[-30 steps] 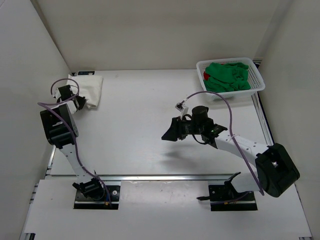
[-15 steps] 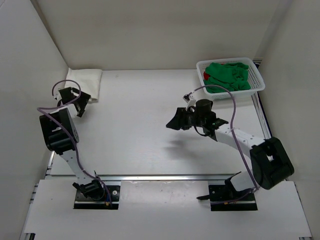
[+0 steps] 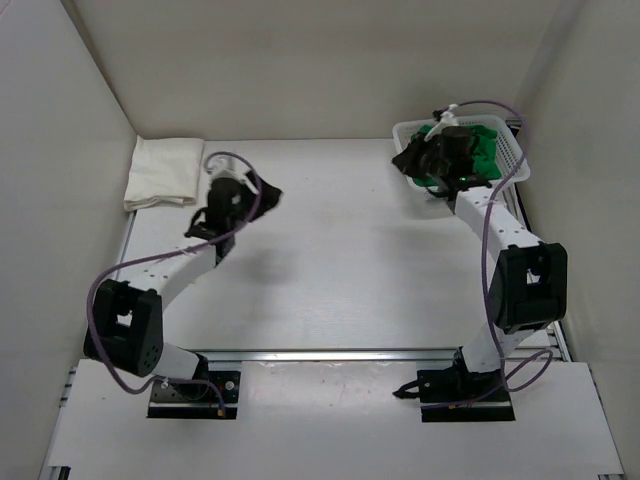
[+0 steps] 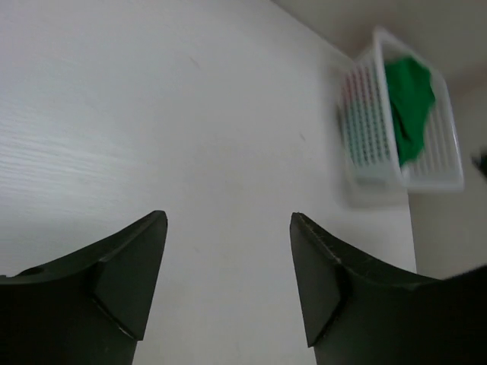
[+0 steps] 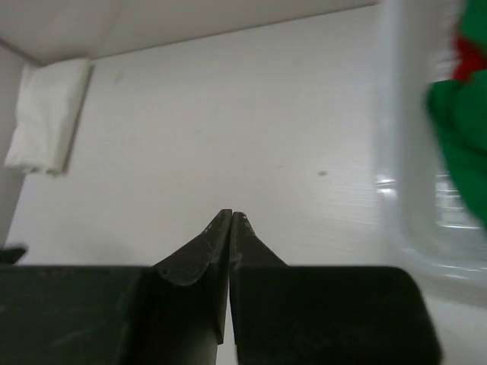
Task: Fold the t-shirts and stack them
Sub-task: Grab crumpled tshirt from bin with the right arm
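Looking from above, you had your left gripper open wide and holding nothing, over the bare table a little toward 10 o'clock from its centre. Your right gripper was closed, its fingers pressed together and empty, just beside the 9 o'clock side of the white basket. The basket stood at 2 o'clock, with the green t-shirt crumpled inside and a bit of the red t-shirt next to it. The cream-white t-shirt lay folded at 10 o'clock, by the left wall.
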Tool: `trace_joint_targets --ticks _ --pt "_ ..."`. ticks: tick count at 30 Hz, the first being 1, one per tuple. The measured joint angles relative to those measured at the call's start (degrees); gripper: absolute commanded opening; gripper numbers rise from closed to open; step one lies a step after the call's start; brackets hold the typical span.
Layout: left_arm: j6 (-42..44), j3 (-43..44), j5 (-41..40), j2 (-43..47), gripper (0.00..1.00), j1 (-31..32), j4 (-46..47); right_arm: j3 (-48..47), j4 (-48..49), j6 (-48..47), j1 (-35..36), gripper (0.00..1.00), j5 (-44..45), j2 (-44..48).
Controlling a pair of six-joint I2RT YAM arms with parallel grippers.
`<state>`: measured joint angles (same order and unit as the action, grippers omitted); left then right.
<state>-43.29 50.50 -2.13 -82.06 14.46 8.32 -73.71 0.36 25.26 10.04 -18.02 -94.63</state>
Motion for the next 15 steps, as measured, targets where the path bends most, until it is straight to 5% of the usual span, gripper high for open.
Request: trace_joint_targets --ticks 5,9,15 --pt "2.91 -4.28 1.97 0.76 0.66 22.47 2.40 -12.22 -7.28 -3.32 -12.04 0.06 1.33 -7.21" --pt "4.96 -7.17 3.82 -0.61 0.67 33.92 1.40 -21.09 -11.17 -7.43 -17.03 0.31 5.38 -14.25" --pt "4.79 -14.56 8.24 1.09 0.71 34.93 2.32 -32.98 -17.27 -12.59 -17.73 0.50 9.35 -25.81"
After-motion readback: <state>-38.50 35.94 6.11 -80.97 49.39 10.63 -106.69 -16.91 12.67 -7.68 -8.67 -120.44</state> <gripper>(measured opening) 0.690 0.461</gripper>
